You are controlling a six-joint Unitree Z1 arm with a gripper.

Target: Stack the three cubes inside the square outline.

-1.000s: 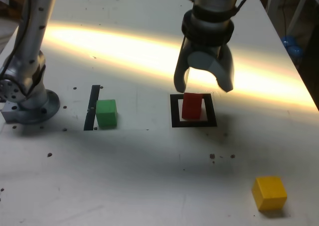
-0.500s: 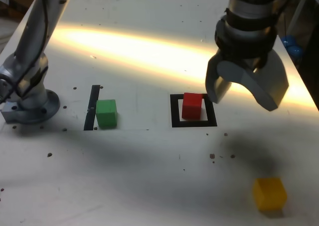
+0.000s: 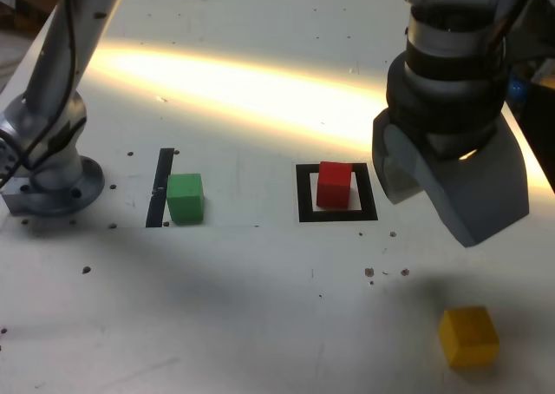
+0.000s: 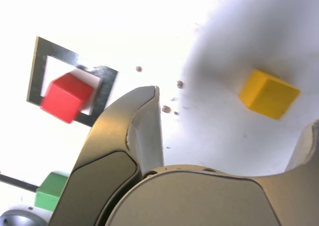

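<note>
red cube (image 3: 335, 184) is sitting inside the square outline (image 3: 303, 194) near the middle of the worktop (image 3: 260, 290), so the base of the stack is looking done. nothing is resting on top of it, and two blocks are waiting to go on.

yellow cube (image 3: 468, 335) is lying alone toward the exterior view's lower right, well apart from the outline. green cube (image 3: 185, 197) is sitting out on the exterior view's left, just beside a thin black strip (image 3: 160, 186) and not far from the arm's round base (image 3: 52, 181).

end effector (image 3: 451, 190) is hanging in the air between the outline and the yellow cube, jaws spread wide and carrying nothing. the wrist view is showing the same: yellow cube (image 4: 269, 93) framed in the gap between the two fingers, red cube (image 4: 65, 97) and its outline (image 4: 36, 71) off to one side, a corner of green cube (image 4: 50, 191) peeking past the finger.

judging by that framing, yellow is looking like the next pick. roughly a third of the job is in place; two picks and two careful placements on the red block are remaining.
</note>
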